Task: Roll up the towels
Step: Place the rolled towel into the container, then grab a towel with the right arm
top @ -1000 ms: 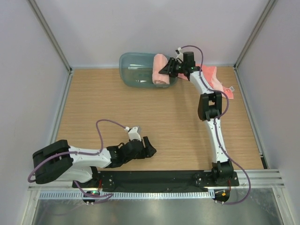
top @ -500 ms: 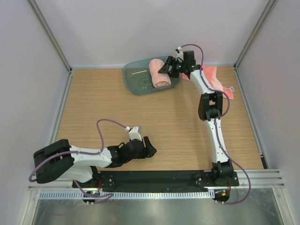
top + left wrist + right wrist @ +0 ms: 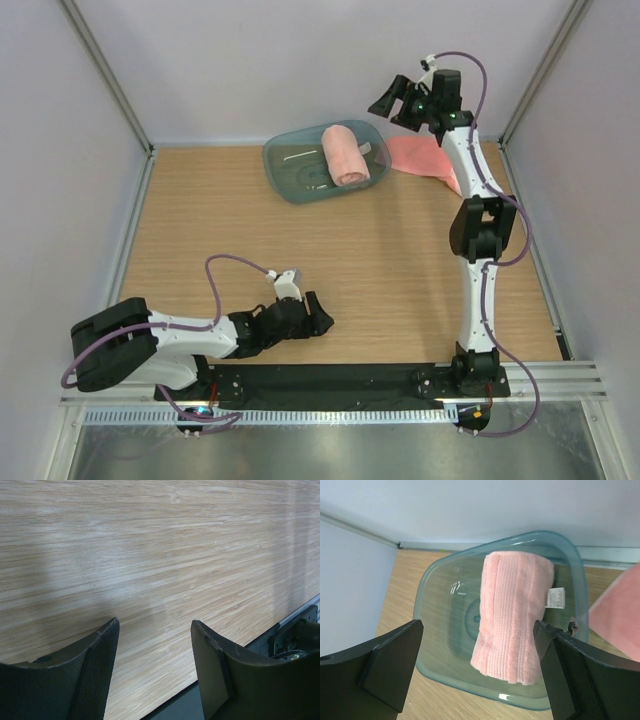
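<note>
Towel axis first: you see the rolled towel (image 3: 345, 153) lying inside the teal tub (image 3: 290, 178) at the far side of the table (image 3: 400, 260). Its long axis runs far to near, one spiral end facing the arm bases. A white tag (image 3: 555, 597) sticks out on its right side, the print too small to read. The second towel (image 3: 425, 158) lies flat just right of the tub. Your right gripper (image 3: 396, 103) hangs above, jaws spread wide and empty. Your left gripper (image 3: 155, 630) sits low near the near edge, jaws parted around nothing.
</note>
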You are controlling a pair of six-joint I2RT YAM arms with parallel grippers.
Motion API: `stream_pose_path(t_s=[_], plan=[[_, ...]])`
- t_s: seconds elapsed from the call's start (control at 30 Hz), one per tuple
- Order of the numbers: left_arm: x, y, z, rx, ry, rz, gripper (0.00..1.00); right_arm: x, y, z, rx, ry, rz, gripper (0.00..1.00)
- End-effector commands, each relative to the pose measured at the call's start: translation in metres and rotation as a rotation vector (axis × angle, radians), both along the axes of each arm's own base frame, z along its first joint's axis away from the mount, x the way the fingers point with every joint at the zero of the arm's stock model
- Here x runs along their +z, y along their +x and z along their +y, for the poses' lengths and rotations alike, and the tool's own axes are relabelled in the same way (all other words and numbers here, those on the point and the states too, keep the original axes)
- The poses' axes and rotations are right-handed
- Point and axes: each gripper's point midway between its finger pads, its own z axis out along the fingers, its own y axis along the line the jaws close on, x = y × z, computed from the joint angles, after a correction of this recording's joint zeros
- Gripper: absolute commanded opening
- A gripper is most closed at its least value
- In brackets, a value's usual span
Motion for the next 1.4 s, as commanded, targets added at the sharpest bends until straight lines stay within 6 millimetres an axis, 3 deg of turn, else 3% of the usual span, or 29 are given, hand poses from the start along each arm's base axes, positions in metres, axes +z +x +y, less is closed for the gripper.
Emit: stream_pose_path(t_s=[0.0,0.03,0.13,0.17,0.27,0.3,0.37,0.4,0.53,0.73,1.03,1.37], plan=[[-0.052,-0.023,0.050,-0.015,0.234,0.091,0.62,0.023,0.005,-0.055,-0.197,-0.074,-0.022,1.00],[-0.052,-0.023,0.051,-0.013,0.231,0.092,0.62,0.015,0.010,-0.086,-0.327,-0.138,0.001,1.00],[-0.052,-0.023,0.051,-0.014,0.230,0.091,0.62,-0.021,0.002,-0.127,-0.479,-0.278,0.118,1.00],[-0.052,-0.023,0.051,-0.015,0.232,0.090,0.62,-0.036,0.000,-0.163,-0.591,-0.331,0.166,1.00],[-0.052,-0.023,0.050,-0.015,0.231,0.090,0.62,-0.073,-0.017,-0.212,-0.727,-0.362,0.309,0.96],[-0.052,-0.023,0.050,-0.017,0.231,0.091,0.62,-0.090,-0.024,-0.222,-0.742,-0.367,0.355,0.95],[-0.052,-0.023,0.049,-0.017,0.233,0.092,0.62,-0.102,-0.029,-0.238,-0.779,-0.310,0.386,0.90],[-0.053,-0.023,0.050,-0.020,0.236,0.092,0.62,-0.117,-0.040,-0.237,-0.771,-0.303,0.421,0.89],[-0.052,-0.023,0.048,-0.024,0.234,0.091,0.62,-0.133,-0.043,-0.238,-0.757,-0.304,0.438,0.82],[-0.053,-0.023,0.050,-0.021,0.237,0.087,0.61,-0.142,-0.039,-0.231,-0.730,-0.273,0.455,0.71],[-0.053,-0.023,0.050,-0.020,0.234,0.087,0.61,-0.133,-0.027,-0.232,-0.730,-0.266,0.436,0.69],[-0.053,-0.022,0.050,-0.021,0.237,0.087,0.61,-0.159,-0.019,-0.226,-0.681,-0.257,0.476,0.59]])
